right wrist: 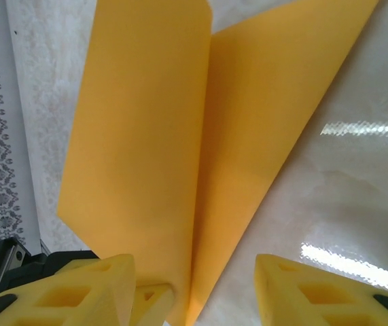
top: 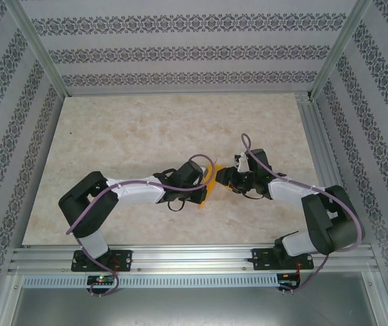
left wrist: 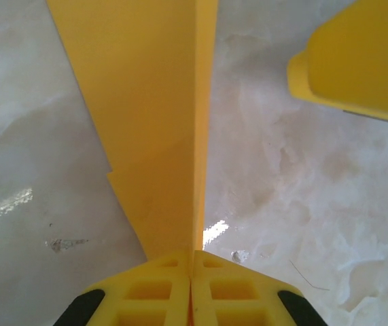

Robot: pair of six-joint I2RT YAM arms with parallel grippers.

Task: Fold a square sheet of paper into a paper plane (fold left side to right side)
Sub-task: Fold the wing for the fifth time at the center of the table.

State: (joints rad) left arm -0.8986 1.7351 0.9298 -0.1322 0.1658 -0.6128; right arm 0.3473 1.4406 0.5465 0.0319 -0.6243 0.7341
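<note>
Left wrist shows left gripper clamped on paper plane; right wrist shows right gripper spread apart.

text: none readable | labels: none | numbers: none | signs: none

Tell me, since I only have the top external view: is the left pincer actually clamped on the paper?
Observer: Yes. The left wrist view shows the left pincer shut on the paper, with no gap between its fingers.
Operator: And the right pincer?
Observer: The right pincer is open, with the paper's near end sitting in the gap between its fingers, not pinched.
Operator: Any fold made yet?
Observer: Yes. The right wrist view shows one straight crease running lengthwise along the paper.
</note>
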